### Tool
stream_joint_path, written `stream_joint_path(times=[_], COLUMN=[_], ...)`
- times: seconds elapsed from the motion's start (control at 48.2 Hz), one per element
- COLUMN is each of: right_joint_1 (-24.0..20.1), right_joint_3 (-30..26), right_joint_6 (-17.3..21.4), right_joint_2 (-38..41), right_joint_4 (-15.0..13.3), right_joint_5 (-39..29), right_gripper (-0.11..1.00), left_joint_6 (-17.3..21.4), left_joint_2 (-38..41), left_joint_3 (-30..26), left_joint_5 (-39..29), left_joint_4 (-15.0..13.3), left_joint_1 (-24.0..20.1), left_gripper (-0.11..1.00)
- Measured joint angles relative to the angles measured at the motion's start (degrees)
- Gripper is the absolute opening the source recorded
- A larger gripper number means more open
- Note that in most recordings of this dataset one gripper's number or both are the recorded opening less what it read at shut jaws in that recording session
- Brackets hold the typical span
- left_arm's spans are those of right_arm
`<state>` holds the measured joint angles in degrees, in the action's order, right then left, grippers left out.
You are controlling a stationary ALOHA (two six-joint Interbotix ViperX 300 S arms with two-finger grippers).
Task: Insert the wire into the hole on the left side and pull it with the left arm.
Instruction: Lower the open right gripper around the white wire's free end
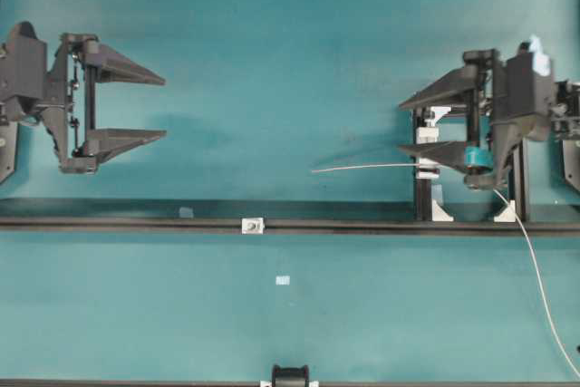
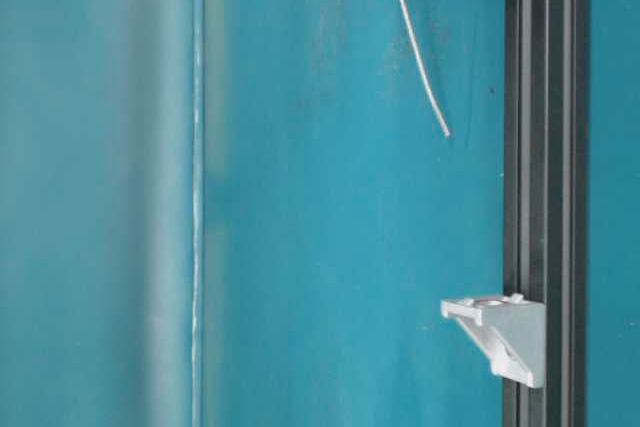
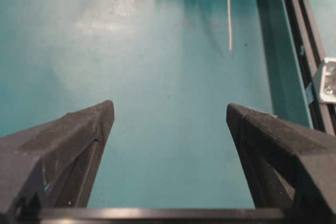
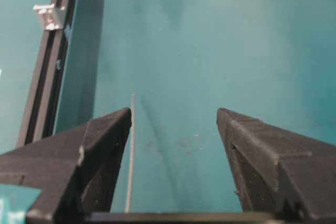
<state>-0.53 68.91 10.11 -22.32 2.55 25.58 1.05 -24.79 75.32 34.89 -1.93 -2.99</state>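
Teal tabletop (image 1: 290,33) crossed by a long black slotted rail (image 1: 136,222). Thin, stiff whitish-grey wire (image 1: 362,168) lying along the 9-to-3 line in the overhead view, free tip toward 9 o'clock, just beside the lower finger of the blue-taped black right gripper (image 1: 401,126), jaws spread wide, nothing held. All-black wedge-fingered left gripper (image 1: 164,107) far off at 9 o'clock, equally agape, empty. Small silver-white square fitting's hole (image 1: 252,225) at 7 o'clock from the tip. No legible writing.

A: What colour is the table (image 1: 272,324)?
B: Blue-green all over. The wire (image 1: 362,168) is pale grey.
A: And the claws?
B: The left claw (image 1: 161,106) is all black. The right claw (image 1: 401,126) is black with a blue-green band.
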Motion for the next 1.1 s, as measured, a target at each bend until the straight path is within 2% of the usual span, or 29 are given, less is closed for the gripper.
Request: stream_joint_path(times=[0.187,0.477,0.705,1.099], right_joint_1=[-1.49,-2.02,-3.43,-3.43], right_joint_3=[-1.67,-4.22,-5.89,-8.96], right_joint_6=[0.26,2.99,3.08,3.08], right_joint_2=[4.04,10.11,13.36,18.72], right_joint_4=[-0.09,-0.18,-0.18,-0.26], right_joint_5=[0.00,-0.09,-0.09,-2.11], right_gripper=[0.76,0.76,0.76,0.76], left_joint_6=[0.00,0.00,0.00,0.00], left_joint_2=[2.90,5.80,6.59,6.59], left_joint_3=[-0.62,-1.32,-1.49,-1.49], left_joint_5=[0.88,2.11,2.20,2.29], left_joint_4=[0.00,0.00,0.00,0.00], left_joint_1=[0.09,0.09,0.00,0.00], left_gripper=[0.79,0.79,0.79,0.79])
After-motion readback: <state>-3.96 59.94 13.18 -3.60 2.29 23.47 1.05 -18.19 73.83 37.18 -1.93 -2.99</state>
